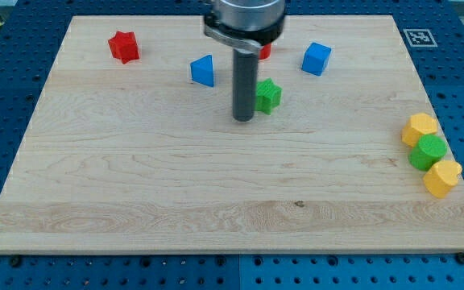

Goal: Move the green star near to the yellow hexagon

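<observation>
The green star-shaped block (pixel 268 95) lay in the upper middle of the pale wooden board (pixel 176 201), and my tip (pixel 242 119) stood just beside it on the view's left, touching it or nearly so — I could not tell which; the yellow hexagon block (pixel 419 128) was well apart, at the right edge of the board, with a green round block (pixel 428 151) touching it below and a yellow heart-like block (pixel 442 177) under that one.

I judged several risks from here; the star has points, so a push not through its centre could turn it and let it slip off the rod towards the top or the bottom of the view; the tip was a little lower in the view than the star's middle, which could send the star up towards the blue cube (pixel 316 58); a push too long could strike the cluster and move the hexagon off the board edge.

The arm came down from the view's top, the rod upright, its dark collar hiding part of a small red block (pixel 265 51); the rod has nothing to open or close and it held nothing; a blue wedge-like block (pixel 203 70) and a red star-like block (pixel 123 46) stayed to the left, out of the path.
</observation>
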You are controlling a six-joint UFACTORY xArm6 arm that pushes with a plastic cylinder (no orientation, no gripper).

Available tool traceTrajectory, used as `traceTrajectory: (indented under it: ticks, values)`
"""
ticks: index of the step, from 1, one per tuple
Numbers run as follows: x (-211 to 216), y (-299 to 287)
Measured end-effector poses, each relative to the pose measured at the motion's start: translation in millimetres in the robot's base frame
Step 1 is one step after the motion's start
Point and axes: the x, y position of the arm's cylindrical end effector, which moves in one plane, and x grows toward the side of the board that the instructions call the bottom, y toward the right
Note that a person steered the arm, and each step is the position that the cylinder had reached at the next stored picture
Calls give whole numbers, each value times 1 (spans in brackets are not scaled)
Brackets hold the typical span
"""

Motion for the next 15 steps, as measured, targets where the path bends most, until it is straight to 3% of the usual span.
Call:
traceTrajectory:
  ticks: [4, 7, 8, 10, 12, 15]
  values:
    - [-26, 38]
    - [-27, 117]
    - [-57, 107]
    - [-52, 176]
    - [-72, 197]
    - [-68, 228]
